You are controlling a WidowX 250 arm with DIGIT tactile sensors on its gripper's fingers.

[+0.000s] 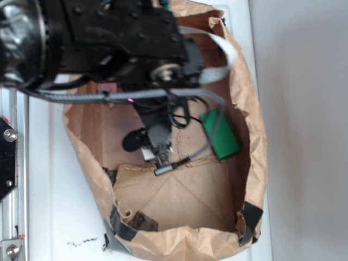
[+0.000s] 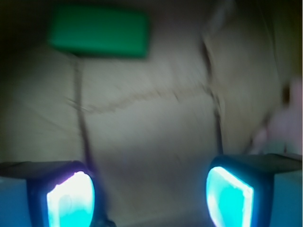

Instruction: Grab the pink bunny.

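Hand [image 2: 150,198] wide apart, nothing btwn fingers [image 2: 71,198], over paper bag [image 1: 250,157] floor. Pink bunny [image 2: 286,123] blurry at right edge; green block [image 2: 99,30] far left.

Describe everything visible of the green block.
The green block is a flat rectangle with rounded corners, solid bright green, smooth and plastic-looking as far as the blur allows. It lies flat on the brown paper floor of the bag, near one side wall, angled slightly. A grey cable crosses in front of it in the exterior view. Nothing grips it; the claw is apart from it.
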